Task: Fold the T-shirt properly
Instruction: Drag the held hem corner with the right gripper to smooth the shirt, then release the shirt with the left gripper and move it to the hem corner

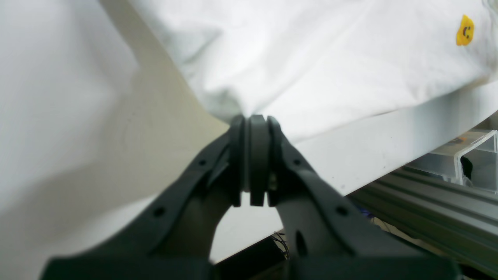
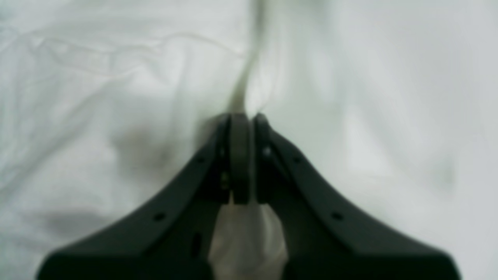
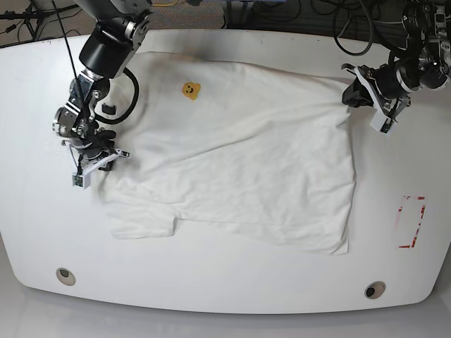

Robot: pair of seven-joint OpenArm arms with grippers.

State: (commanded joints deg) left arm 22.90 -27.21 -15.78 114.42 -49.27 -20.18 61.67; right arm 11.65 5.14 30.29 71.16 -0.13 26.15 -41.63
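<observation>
The white T-shirt (image 3: 239, 162) lies spread across the white table (image 3: 232, 282), with its yellow emblem (image 3: 191, 90) near the far left. One short sleeve (image 3: 141, 227) points toward the front left. My left gripper (image 3: 351, 95) is at the shirt's far right corner, and in the left wrist view the left gripper (image 1: 253, 118) is shut on a pinch of the T-shirt (image 1: 311, 58), with the emblem (image 1: 465, 30) at the upper right. My right gripper (image 3: 99, 158) is at the shirt's left edge. Seen close up, the right gripper (image 2: 243, 116) is shut on a fold of the T-shirt (image 2: 116, 116).
A red outlined mark (image 3: 412, 222) is on the table at the right. Two round holes (image 3: 65, 276) (image 3: 373, 289) sit near the front edge. Beyond the table edge in the left wrist view run an aluminium rail (image 1: 428, 210) and a clear plastic box (image 1: 478, 155). Cables lie behind the table.
</observation>
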